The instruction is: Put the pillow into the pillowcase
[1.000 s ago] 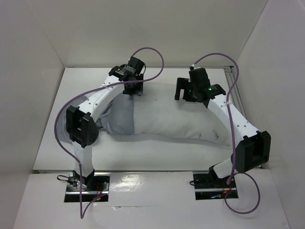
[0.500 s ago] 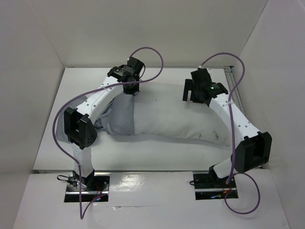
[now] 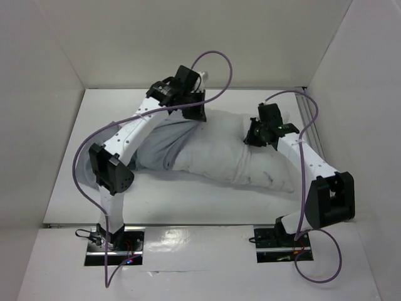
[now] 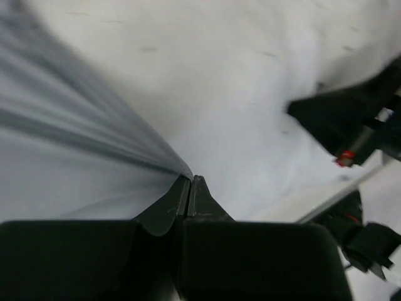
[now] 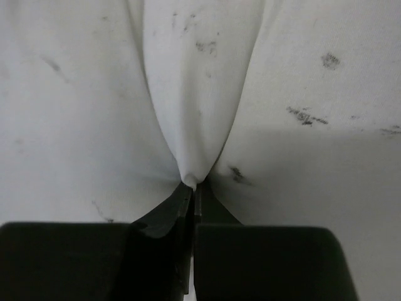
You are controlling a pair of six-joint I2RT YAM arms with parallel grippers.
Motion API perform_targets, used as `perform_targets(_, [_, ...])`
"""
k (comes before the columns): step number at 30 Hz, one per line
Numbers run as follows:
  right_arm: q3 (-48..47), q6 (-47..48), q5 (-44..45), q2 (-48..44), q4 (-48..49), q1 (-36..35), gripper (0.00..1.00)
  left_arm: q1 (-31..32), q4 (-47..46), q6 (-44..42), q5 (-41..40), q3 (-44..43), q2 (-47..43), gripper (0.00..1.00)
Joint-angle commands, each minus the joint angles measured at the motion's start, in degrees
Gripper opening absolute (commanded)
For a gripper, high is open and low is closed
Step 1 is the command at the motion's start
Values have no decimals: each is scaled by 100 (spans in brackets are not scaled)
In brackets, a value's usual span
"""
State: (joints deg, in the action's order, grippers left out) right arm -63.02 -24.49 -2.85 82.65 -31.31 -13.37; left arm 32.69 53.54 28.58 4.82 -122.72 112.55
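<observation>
In the overhead view the pillowcase (image 3: pixel 156 139) lies at the 9 o'clock side of the table (image 3: pixel 69 188), a limp grey sack. Its mouth faces 3 o'clock, and 1 end of the pillow (image 3: pixel 219 157) sits inside it. The grey cloth covers about the left third of the pillow. The mouth's edge runs slantwise from 12 o'clock down toward 7 o'clock.

The left tool (image 3: pixel 195 113) is at the far, 12 o'clock part of that mouth edge. In the left wrist view its 2 jaws are pressed together, clamped on a taut pleat of grey cloth (image 4: pixel 75 157) that fans away toward 10 o'clock. Bare white pillow (image 4: pixel 238 94) fills the frame beyond.

The pillow's long axis runs across the table from 9 o'clock to about 4 o'clock. Its uncovered white end points toward the right arm's base. The far side humps up between the 2 tools. Dark specks show on the fabric near the 4 o'clock end.

The right tool (image 3: pixel 254 135) presses into the pillow's far side at about 2 o'clock. In the right wrist view its jaws (image 5: pixel 193 185) are closed on a pinched fold of the white speckled fabric (image 5: pixel 188 94), which rises from the tips toward 12 o'clock.
</observation>
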Motion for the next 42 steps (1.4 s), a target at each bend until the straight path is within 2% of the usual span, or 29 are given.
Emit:
perform_targets(1, [316,-687,-1393,-389,1108,-210,0,475,-572,112,1563,-603,564,0])
perform_targets(5, [695,-1653,-1885,-759,2715,-210,0,722,-1344,648,2987,-780,1056,0])
perform_targets(6, [556,-1751,-1886,-759,2901,-210,0,722,-1485,910,3555,-1128,1163,0])
perform_targets(9, [-454,-1569,-1447,-759,2771,-210,0,626,-1601,1158,3947,-2234,1366,0])
perform_targets(11, [-982,-1436,-1210,-1013,2648,-210,0,327,-1966,1290,4018,-2178,1078,0])
perform_targets(12, [-1045,-1383,-1131,-1127,2569,-210,0,222,-2196,1421,4166,-1725,649,0])
perform_targets(14, [-809,-1470,-1025,-1504,2638,-210,0,-68,-2592,1484,4167,-1292,313,0])
perform_targets(16, [-441,-1681,-1024,-1743,2639,-210,0,-139,-2464,1309,4072,-983,232,0])
perform_targets(19, [613,-2006,-928,-1981,2700,-473,0,-140,-2366,1194,4124,-570,372,0])
perform_targets(20, [1129,-2111,-849,-2042,2700,-544,0,-140,-2313,1194,4124,-508,521,0])
perform_targets(24, [2231,-2621,-664,-2095,3007,-957,0,44,-2190,1141,4203,-840,969,0])
perform_targets(28, [2470,-2860,-489,-2289,3140,-1098,0,124,-2014,1009,3966,-1386,1085,0])
perform_targets(31, [2190,-2799,-59,-2438,2877,-1098,0,-8,-2014,1009,3886,-1571,1085,0])
perform_targets(34, [1847,-2614,502,-2386,2561,-1098,0,-113,-1569,817,3396,-1642,1137,0])
perform_targets(35, [1751,-2613,635,-2324,2473,-1098,0,-200,-1427,746,3246,-1642,1137,8])
perform_targets(36, [1671,-2466,724,-2245,2472,-1098,1,-262,-1312,633,3175,-1546,1137,29])
perform_targets(37, [1549,-2386,725,-2079,2472,-1098,8,-402,-1206,579,3174,-1493,1137,56])
perform_targets(38, [1478,-2289,725,-1982,2524,-1098,19,-473,-1110,579,3174,-1492,1137,68])
perform_targets(39, [1364,-2079,655,-1877,2464,-1098,47,-535,-1057,413,3035,-1353,1033,78])
perform_targets(40, [1119,-1929,654,-1780,2306,-1098,62,-675,-969,342,2903,-1351,945,89])
perform_targets(41, [986,-1780,602,-1614,2218,-1098,71,-754,-916,254,2780,-1351,761,100])
perform_targets(42, [837,-1622,602,-1542,2104,-1098,76,-851,-854,167,2683,-1351,690,100])
